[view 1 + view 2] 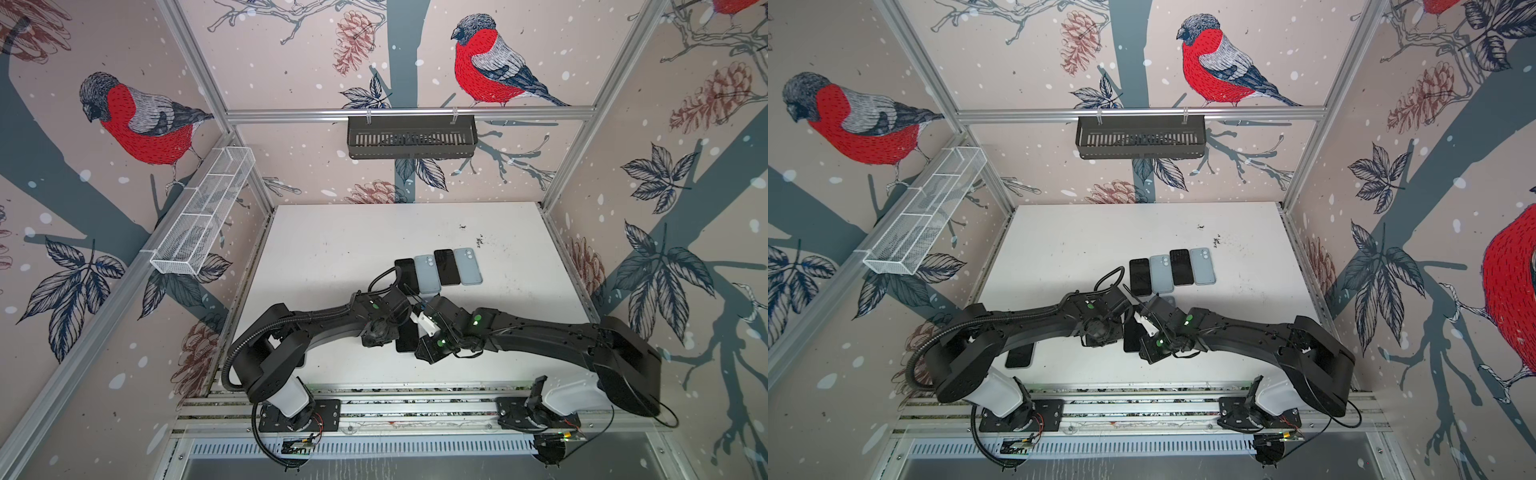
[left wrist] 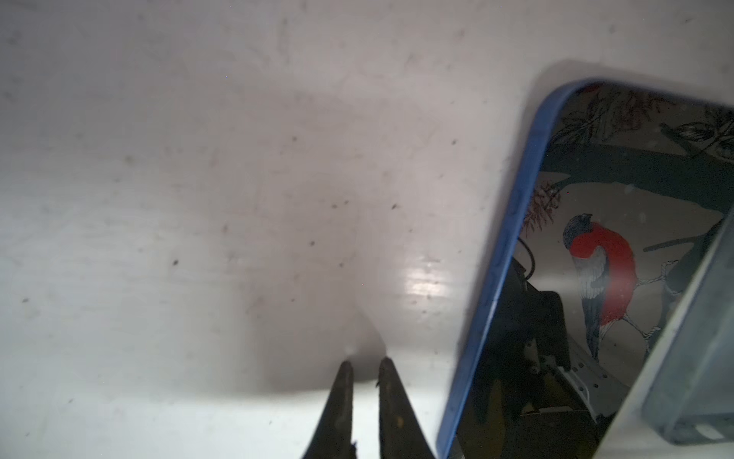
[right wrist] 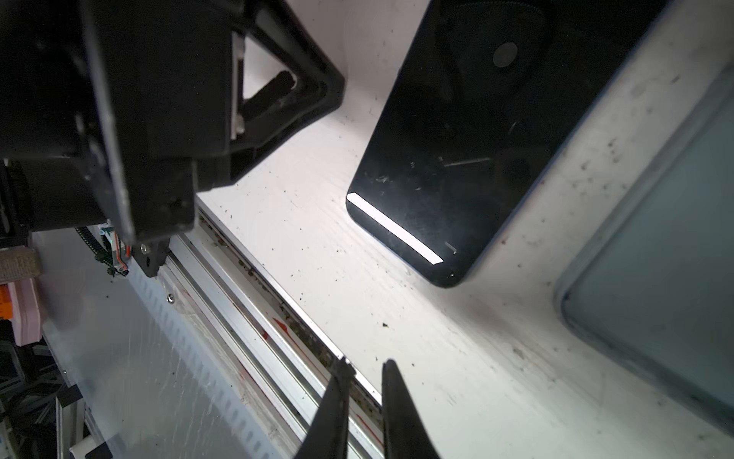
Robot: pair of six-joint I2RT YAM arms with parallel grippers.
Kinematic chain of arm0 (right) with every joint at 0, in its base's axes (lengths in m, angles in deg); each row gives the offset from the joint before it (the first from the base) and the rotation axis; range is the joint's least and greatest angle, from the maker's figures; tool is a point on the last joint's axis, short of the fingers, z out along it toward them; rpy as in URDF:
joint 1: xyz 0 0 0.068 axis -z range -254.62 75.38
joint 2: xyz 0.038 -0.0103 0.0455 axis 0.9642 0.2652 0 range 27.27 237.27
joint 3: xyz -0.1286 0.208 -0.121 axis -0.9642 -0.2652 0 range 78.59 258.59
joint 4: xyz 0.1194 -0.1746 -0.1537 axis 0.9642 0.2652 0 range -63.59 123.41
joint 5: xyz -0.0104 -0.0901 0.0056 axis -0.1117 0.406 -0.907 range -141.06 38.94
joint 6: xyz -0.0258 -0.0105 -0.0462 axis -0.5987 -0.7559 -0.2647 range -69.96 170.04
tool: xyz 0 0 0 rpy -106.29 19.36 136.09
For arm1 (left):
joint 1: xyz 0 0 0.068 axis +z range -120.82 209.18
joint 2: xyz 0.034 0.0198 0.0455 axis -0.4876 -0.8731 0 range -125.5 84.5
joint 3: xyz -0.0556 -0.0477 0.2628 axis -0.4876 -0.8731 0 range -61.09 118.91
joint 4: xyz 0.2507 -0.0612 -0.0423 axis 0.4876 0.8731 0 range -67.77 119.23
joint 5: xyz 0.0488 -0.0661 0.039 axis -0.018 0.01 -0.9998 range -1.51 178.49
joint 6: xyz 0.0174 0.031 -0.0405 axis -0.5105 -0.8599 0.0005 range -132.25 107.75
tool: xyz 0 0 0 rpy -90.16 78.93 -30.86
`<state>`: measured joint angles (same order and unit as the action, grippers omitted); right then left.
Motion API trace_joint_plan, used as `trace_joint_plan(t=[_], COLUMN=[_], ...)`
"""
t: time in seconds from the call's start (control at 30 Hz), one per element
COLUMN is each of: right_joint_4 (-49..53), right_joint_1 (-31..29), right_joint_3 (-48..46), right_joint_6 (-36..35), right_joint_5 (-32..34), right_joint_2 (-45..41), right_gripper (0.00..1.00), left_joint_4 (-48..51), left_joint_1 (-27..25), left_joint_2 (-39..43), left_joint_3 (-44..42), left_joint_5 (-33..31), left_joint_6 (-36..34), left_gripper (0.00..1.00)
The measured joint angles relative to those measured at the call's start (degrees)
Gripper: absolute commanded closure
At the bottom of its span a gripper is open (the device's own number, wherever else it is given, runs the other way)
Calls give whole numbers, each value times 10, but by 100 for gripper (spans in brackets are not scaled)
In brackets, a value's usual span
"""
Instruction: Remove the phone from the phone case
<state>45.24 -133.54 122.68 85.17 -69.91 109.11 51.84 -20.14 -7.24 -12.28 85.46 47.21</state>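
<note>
Phone (image 2: 576,278) is found face up on the counter (image 2: 198,198), just beside a pale case (image 3: 655,238); left gripper (image 2: 365,363) and right gripper (image 3: 367,365) are clenched empty. It could be knocked askew if either is swung low.

A white wire basket (image 1: 199,216) hangs along the left side, a black slotted basket (image 1: 411,137) from the rear rail (image 1: 291,115), both above a speckled white table (image 1: 353,249) walled by bullfinch wallpaper (image 1: 141,120)
</note>
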Motion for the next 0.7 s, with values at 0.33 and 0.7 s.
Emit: trace_joint_plan(t=[0.33,0.7], right_joint_4=[-3,-12], right_joint_1=[1,1], right_joint_3=[-12,-42], right_joint_6=[-4,-4], right_joint_5=[21,21], right_joint_2=[-5,-3], right_gripper=[83,84], left_joint_4=[-51,-74], left_joint_1=[0,0], left_joint_2=[-38,-59], left_joint_3=[33,53], left_joint_5=[34,64], left_joint_6=[-14,-14], left_gripper=[88,86])
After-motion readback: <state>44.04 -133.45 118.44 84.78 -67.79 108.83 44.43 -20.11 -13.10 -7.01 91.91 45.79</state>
